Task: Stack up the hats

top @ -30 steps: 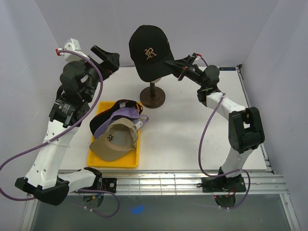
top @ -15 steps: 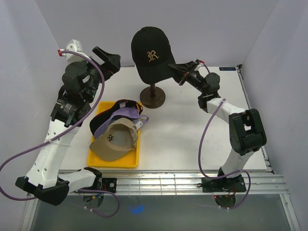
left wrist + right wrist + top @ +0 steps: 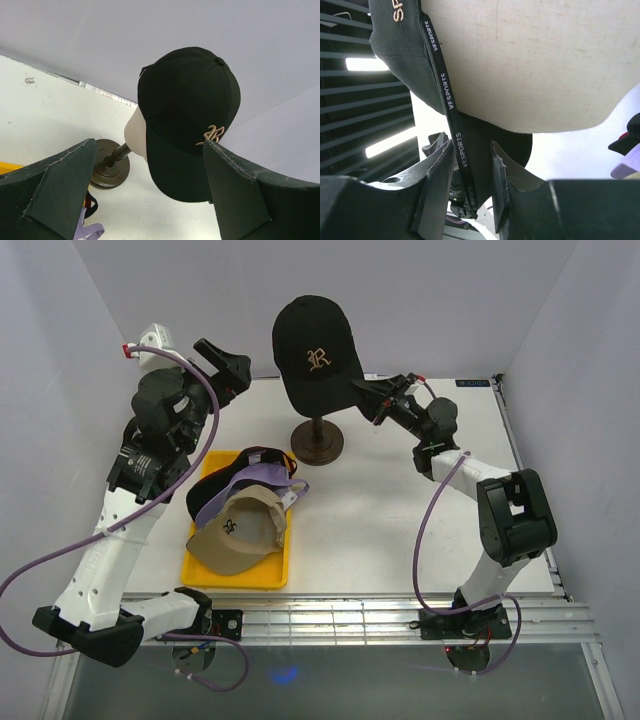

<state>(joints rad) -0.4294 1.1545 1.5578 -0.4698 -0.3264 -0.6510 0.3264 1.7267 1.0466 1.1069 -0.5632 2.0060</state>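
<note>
The black cap with the gold R (image 3: pixel 314 345) sits on the mannequin head (image 3: pixel 134 137) by the table's (image 3: pixel 400 530) far edge, midway along; the other hats (image 3: pixel 235 535) lie heaped in the yellow tray (image 3: pixel 235 582) towards the near left corner. The crown looks soft and light and the brim stiffer, so the brim or rear strap (image 3: pixel 451 100) seems the surest hold. The right gripper (image 3: pixel 362 392) has its 2 fingers part-spread, the brim's edge loose between them; the left gripper (image 3: pixel 226 364), spread wide, holds nothing

Gold R on black cap (image 3: pixel 312 340); tan cap (image 3: pixel 232 540); yellow tray (image 3: pixel 240 581).
</note>
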